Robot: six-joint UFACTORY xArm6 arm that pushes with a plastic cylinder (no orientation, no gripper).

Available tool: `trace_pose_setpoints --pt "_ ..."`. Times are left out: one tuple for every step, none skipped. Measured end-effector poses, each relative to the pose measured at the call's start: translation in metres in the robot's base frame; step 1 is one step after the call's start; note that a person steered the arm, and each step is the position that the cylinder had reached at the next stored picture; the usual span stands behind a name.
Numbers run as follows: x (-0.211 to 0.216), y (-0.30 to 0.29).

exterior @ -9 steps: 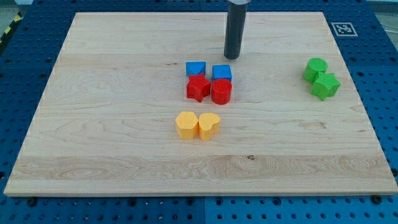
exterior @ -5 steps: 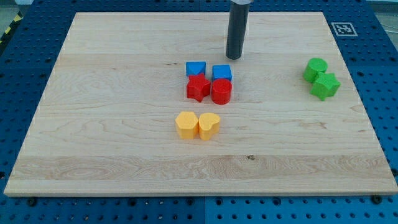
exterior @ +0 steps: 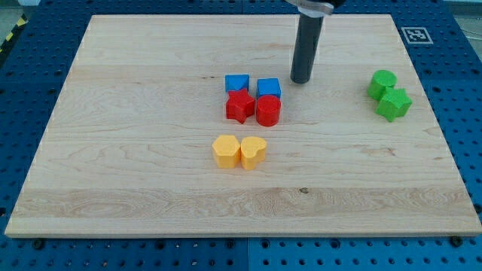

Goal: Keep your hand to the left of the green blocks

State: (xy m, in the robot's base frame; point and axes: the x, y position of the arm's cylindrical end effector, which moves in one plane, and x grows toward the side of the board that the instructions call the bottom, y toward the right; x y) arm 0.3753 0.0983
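Two green blocks sit touching at the view's right: a green cylinder (exterior: 382, 83) and a green star-like block (exterior: 395, 104) just below it. My tip (exterior: 300, 80) rests on the board well to the left of them, about a hundred pixels from the green cylinder. The tip is just up and right of the blue cube (exterior: 269, 87), with a small gap between them.
A cluster sits mid-board: a blue triangle (exterior: 237, 83), a red star (exterior: 239, 106) and a red cylinder (exterior: 268, 111). Below it lie a yellow hexagon (exterior: 225, 151) and a yellow heart (exterior: 253, 152). A marker tag (exterior: 416, 35) is at the top right corner.
My tip has moved to the right and slightly down, from above the blue blocks toward the green blocks. No block has moved.
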Motion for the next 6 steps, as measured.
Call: trace_pose_setpoints --pt "0.012 0.001" --pt "0.021 0.002" --pt "0.033 0.008" --pt "0.034 0.017" --pt "0.034 0.026" --pt "0.035 0.027"
